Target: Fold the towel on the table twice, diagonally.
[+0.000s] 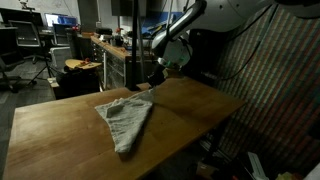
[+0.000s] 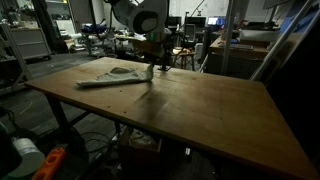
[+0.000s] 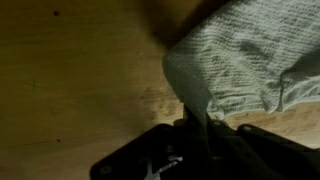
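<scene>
One towel corner in the jaws

Towel point(image 1: 125, 118) lies on the wooden table point(image 1: 50, 130) in a rough triangle, its narrow tip pointing toward the near edge in an exterior view. Gripper point(image 1: 153, 80) sits low at the cloth's far corner. Wrist view: jaws drawn nearly together, with a thin fold of the pale, ribbed fabric caught between them. The rest of the cloth spreads flat across the wood. Dim workshop benches point(image 1: 100, 50) stand behind.

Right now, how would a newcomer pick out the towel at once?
Start at the big wooden table. On it, below the arm, lies the towel, one corner in the claw. It is the only pale cloth there, shaped like a rough triangle.
</scene>
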Motion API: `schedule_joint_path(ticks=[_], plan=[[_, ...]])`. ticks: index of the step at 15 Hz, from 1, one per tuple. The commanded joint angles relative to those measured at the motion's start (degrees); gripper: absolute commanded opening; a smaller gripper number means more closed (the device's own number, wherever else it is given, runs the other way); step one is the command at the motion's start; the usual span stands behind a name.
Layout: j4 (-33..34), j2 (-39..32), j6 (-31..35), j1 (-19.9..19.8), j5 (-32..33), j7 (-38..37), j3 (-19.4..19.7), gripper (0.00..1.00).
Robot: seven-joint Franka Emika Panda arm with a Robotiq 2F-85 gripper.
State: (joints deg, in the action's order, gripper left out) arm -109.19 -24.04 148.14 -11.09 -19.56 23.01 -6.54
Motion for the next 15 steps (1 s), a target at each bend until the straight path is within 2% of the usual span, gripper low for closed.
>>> schedule_joint_path(ticks=[1,5,7,10,15], plan=[[-11.9,9.8,6.1,4.4,6.4,-4.2,2.0,0.01],[-18.9,16.2,8.5,9.7,18.6,-12.8,4.7,0.01],[-21.0,18.5,8.3,12.5,27.0,-20.5,6.6,0.01],[-20.3,21.1,3.2,15.0,37.8,-35.2,8.0,0.01],[-19.0,25.3,-6.3,17.4,47.6,-56.9,4.8,0.01]])
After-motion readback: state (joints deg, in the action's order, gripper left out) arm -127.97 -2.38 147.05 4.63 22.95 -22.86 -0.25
